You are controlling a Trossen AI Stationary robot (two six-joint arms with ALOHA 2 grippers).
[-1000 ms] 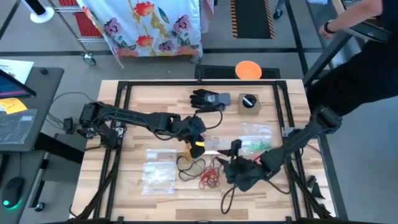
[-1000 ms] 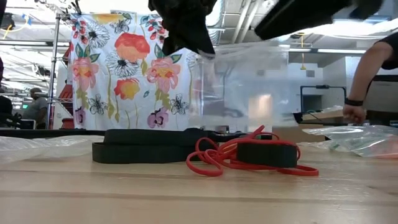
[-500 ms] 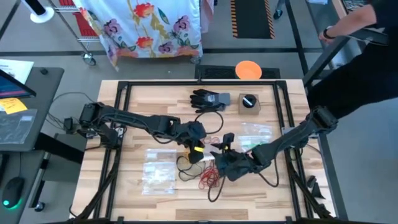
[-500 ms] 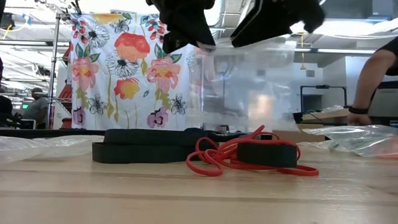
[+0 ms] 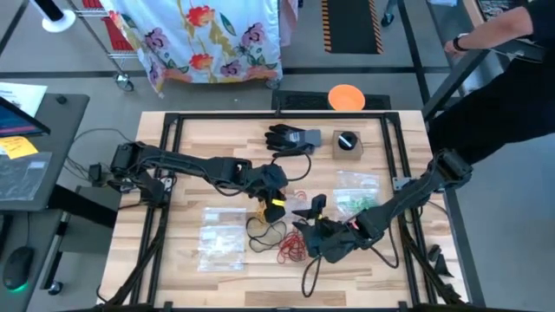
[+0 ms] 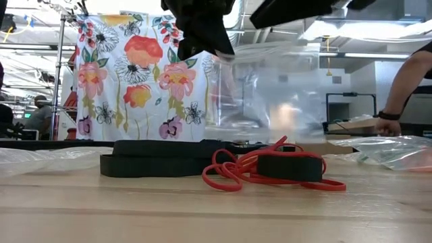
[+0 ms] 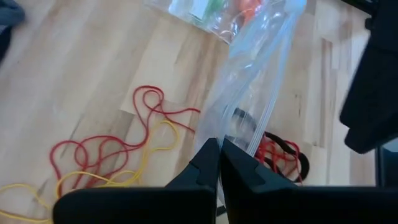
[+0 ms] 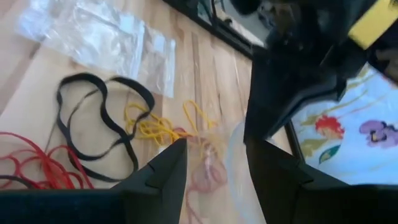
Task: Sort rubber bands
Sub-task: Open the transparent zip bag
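Left gripper (image 7: pixel 219 163) is clenched on the edge of a clear plastic bag (image 7: pixel 261 81), holding it up at centre frame in the high view. Right gripper (image 8: pixel 214 163) has its fingers spread and empty, at the bag's mouth just right of centre. Rubber bands still loose on the wooden table (image 5: pixel 217 139): red loops (image 6: pixel 236 172) and black bands (image 6: pixel 162 160) at lower centre in the low view, yellow ones (image 8: pixel 155 130) beside them. Risks, as judged: thin film may slip from the pinch; the bag mouth may collapse before a band goes in; tangled red and yellow loops may come up together and be mis-sorted.
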